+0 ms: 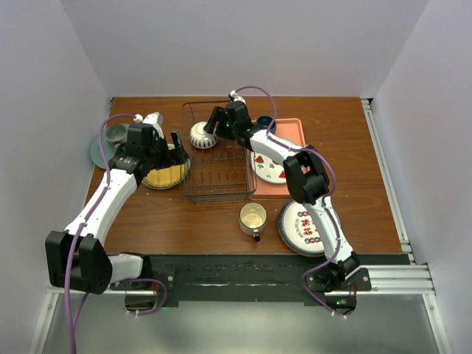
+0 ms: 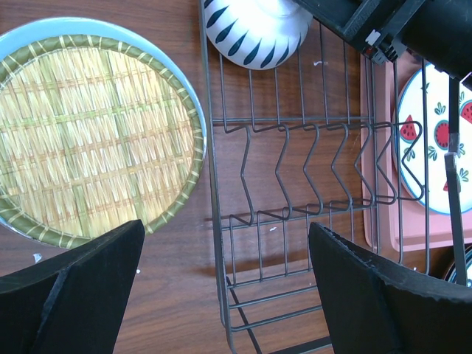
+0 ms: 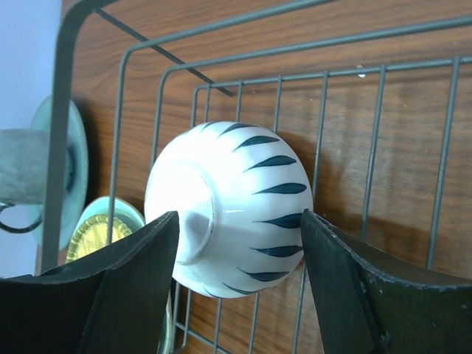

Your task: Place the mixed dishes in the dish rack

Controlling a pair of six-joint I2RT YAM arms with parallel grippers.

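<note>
The right jaws grip the striped bowl between them in the rack; the left jaws gape wide, yellow plate just beneath.

The left arm reaches forward, wrist turned down, its jaws spread wide. The right arm stretches far forward, its jaws pressed on opposite sides of the bowl between them.

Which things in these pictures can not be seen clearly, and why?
Top view: the right arm covers part of the teal-rimmed plate and the fruit-patterned plate.
Top view: a dark teal object behind that arm is too small to name.
Right wrist view: contact between the right end effector and the white bowl is unclear.
</note>
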